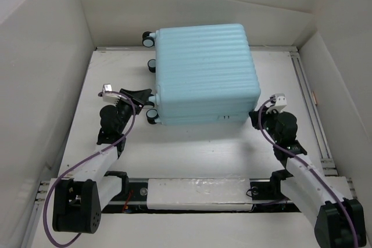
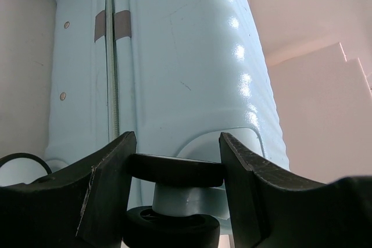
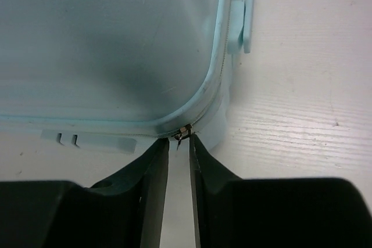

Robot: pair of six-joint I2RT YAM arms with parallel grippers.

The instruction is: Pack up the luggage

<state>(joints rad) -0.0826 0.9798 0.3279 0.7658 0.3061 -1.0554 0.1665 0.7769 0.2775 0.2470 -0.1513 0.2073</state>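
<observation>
On table (image 1: 192, 155), toward far wall: luggage (image 1: 206, 74) lay flat, lid down, wheels pointing left. My left gripper (image 2: 175, 146) clamped on caster wheel (image 2: 174, 169) at near-left corner. My right gripper (image 3: 179, 143) stood nearly closed about zipper pull (image 3: 183, 133) at near-right corner; whether it was actually pinched, could not tell. Judged shell stiff, glossy, slippery, too bulky for jaws. Best holds: casters, zipper pull.
</observation>
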